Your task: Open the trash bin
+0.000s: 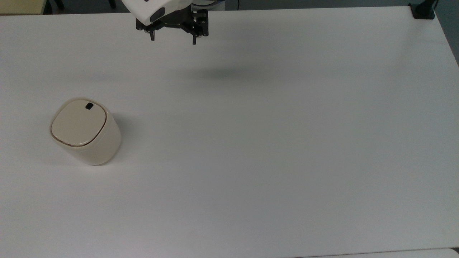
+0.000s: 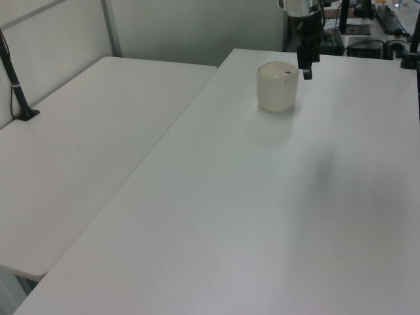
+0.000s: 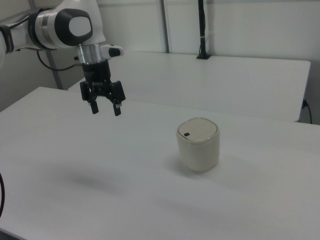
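The trash bin [image 1: 86, 132] is a small cream rounded-square bin standing on the white table [image 1: 272, 143] at the top view's left. Its flat lid lies closed, with a thin brown rim line and a small black latch [image 1: 89, 105] at the far edge. The bin [image 3: 198, 145] stands right of centre in the right view and far back in the left view [image 2: 277, 86]. My gripper [image 1: 173, 38] hangs high above the table's far edge, well away from the bin, open and holding nothing. In the right view the gripper [image 3: 105, 109] hovers left of the bin.
A second white table [image 2: 85, 144] adjoins on the left view's left, with a black post clamped to it [image 2: 16, 85]. A black clamp [image 1: 422, 10] sits at the top view's far right corner. Desks with equipment stand behind the arm in the left view.
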`<state>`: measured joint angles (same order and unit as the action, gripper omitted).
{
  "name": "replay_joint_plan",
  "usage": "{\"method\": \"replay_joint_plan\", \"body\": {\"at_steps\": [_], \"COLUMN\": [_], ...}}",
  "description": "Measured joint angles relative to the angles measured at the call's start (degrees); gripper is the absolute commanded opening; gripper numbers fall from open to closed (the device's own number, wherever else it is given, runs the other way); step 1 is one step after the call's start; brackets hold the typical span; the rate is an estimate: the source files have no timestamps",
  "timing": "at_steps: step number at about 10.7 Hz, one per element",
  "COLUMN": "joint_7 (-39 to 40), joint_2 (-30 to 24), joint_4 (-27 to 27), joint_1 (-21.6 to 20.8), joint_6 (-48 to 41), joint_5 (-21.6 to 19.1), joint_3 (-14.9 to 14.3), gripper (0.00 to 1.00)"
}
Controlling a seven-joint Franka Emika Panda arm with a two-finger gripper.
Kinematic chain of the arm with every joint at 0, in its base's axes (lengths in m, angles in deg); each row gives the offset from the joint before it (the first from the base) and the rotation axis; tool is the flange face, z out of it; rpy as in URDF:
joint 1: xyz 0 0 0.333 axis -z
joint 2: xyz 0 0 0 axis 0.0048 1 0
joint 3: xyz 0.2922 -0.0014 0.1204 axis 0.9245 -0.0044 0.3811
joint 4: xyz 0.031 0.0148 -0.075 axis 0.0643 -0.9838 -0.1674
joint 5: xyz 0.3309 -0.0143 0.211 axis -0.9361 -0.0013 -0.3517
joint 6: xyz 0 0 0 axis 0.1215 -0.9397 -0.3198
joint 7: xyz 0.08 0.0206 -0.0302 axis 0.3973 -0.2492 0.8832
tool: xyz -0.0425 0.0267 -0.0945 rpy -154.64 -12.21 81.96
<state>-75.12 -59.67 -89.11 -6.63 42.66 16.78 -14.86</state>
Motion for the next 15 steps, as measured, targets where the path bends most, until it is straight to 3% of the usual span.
{"method": "replay_joint_plan", "body": {"at_steps": [12,15], "joint_7": [0.00,0.00], "joint_2": [-0.05,0.00], "joint_4": [0.10,-2.39], "joint_1": [0.02,-1.04], "joint_6": [0.00,-0.29], "joint_5": [0.00,0.00], "joint_3": [0.00,0.10], "gripper": [1.00,1.00]}}
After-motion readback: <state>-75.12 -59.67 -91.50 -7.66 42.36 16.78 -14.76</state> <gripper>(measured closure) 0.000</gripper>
